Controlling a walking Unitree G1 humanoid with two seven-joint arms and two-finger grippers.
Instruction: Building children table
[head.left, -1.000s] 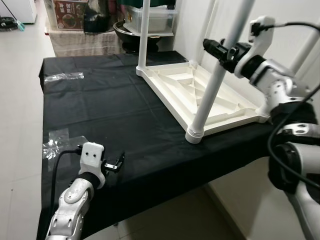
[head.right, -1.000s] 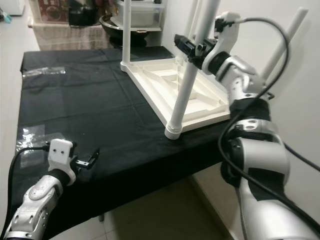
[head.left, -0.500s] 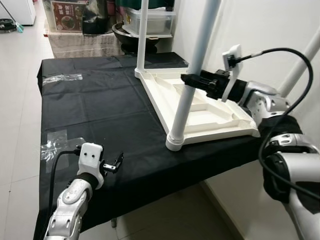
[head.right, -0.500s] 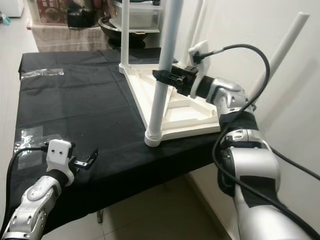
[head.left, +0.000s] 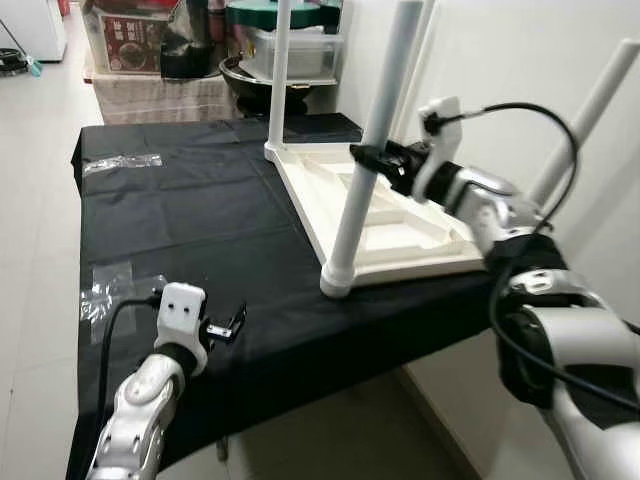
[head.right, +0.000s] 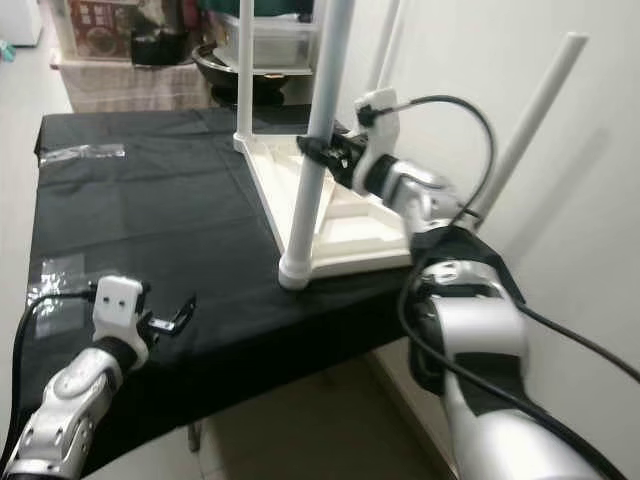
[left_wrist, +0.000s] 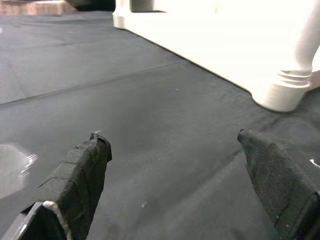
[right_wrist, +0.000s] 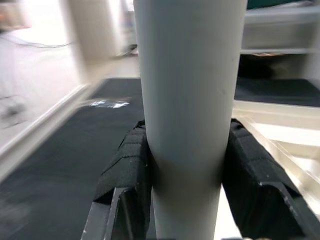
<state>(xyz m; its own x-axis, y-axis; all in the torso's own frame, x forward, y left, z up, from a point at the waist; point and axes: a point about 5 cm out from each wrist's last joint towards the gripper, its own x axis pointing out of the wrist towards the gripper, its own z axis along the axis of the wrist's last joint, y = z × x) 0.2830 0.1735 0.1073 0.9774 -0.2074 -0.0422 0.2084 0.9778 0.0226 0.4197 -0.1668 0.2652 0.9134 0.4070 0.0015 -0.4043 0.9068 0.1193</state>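
Gripping leg (right_wrist: 189, 100) | right claw (head.left: 366, 161) | pads (right_wrist: 131, 165) touching it

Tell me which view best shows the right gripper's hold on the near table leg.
The right wrist view: the table leg stands close up between the right gripper, its jaws pressed against both sides. Both eye views show the hold small, from the side. The left wrist view shows just the leg's foot on the black cloth.

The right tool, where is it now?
In the left eye view, the right tool is clamped on the near white plastic table leg, above the upturned white tabletop.
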